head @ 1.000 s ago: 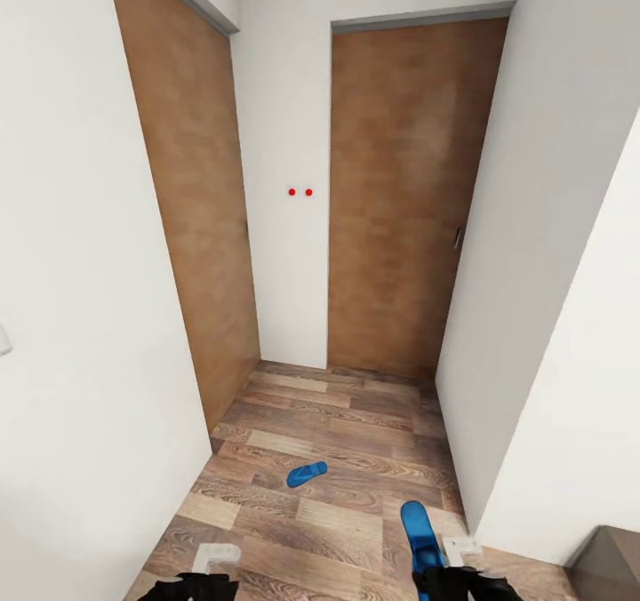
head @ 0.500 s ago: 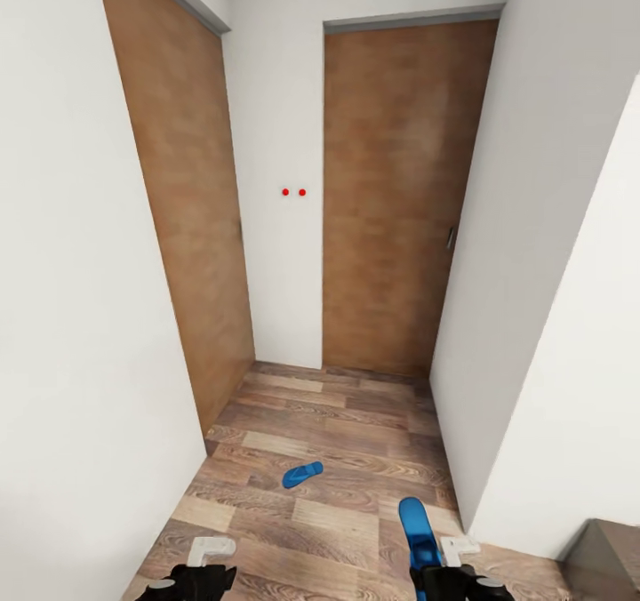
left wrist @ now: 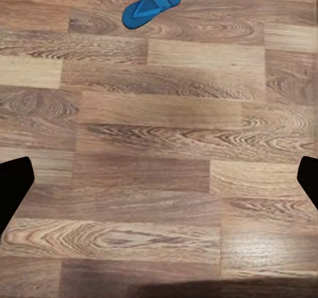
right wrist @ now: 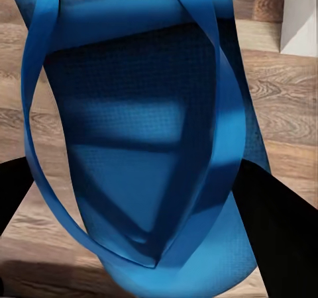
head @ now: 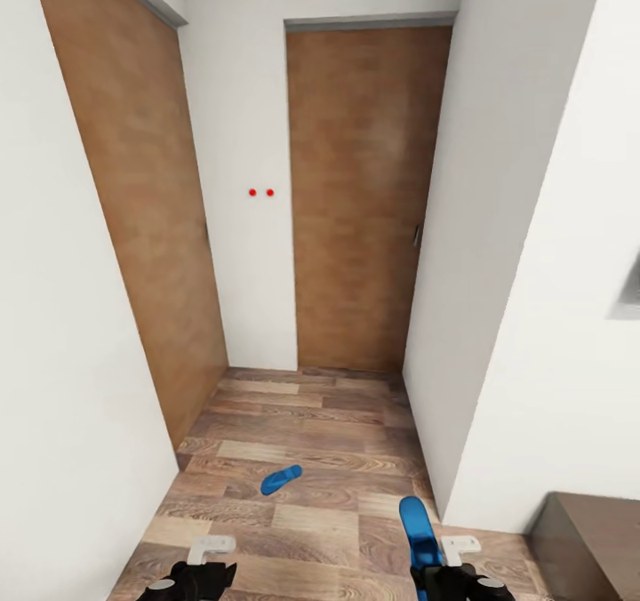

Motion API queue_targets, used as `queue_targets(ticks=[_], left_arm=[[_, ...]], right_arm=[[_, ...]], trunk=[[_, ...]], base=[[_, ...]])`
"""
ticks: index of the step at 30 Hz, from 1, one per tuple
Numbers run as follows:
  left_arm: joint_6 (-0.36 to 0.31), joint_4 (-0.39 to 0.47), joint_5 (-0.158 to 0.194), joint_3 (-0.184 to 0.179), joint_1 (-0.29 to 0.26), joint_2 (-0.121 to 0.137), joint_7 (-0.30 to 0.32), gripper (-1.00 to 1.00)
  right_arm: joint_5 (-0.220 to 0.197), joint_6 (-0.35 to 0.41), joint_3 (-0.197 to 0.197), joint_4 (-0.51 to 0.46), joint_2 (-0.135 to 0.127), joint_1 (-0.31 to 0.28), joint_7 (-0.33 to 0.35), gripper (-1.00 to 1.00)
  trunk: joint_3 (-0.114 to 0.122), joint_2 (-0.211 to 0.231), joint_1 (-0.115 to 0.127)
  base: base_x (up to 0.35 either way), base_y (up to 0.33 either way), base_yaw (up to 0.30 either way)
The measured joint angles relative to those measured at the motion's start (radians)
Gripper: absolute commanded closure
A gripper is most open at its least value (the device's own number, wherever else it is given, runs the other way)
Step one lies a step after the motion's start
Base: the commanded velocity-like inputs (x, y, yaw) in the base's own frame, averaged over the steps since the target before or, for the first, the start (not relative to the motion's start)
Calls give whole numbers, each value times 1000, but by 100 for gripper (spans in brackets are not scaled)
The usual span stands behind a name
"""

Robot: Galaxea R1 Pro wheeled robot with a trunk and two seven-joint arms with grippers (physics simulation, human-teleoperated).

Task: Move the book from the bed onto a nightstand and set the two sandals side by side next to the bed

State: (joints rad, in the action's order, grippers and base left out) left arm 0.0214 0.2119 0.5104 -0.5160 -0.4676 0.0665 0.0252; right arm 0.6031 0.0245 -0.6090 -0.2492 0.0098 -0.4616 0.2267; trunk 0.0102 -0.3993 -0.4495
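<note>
A narrow hallway with wood-plank floor (head: 302, 530). The right gripper (head: 442, 558) pinches one blue sandal (head: 418, 525); the left gripper (head: 212, 555) is spread, empty. The other sandal (head: 281, 479) lies ahead on the floor, before two unmarked brown doors (head: 360, 201).

We see two bright blue sandals (head: 281, 479) (head: 419, 524) on brown wood-grain floor (head: 329, 459), white walls (head: 71, 334), and two warm brown doors (head: 360, 201).
</note>
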Motion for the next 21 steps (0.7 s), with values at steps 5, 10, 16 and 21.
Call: queue_targets(ticks=[5,10,16,21], left_arm=[[4,0,-1,0,0,0,0,-100],[6,0,-1,0,0,0,1,-100],[8,0,-1,-1,0,0,1,-100],[11,1,-1,-1,0,0,1,-100]], right_arm=[[1,-1,1,0,0,0,0,100],[2,-4,1,0,1,4,0,100],[3,-5,1,0,0,4,0,100],[3,-5,1,0,0,4,0,100]], trunk=[[0,0,0],[0,0,0],[0,0,0],[0,0,0]], base=[[110,188,-65],[181,285,-14],[274,220,-2],[326,58,0]])
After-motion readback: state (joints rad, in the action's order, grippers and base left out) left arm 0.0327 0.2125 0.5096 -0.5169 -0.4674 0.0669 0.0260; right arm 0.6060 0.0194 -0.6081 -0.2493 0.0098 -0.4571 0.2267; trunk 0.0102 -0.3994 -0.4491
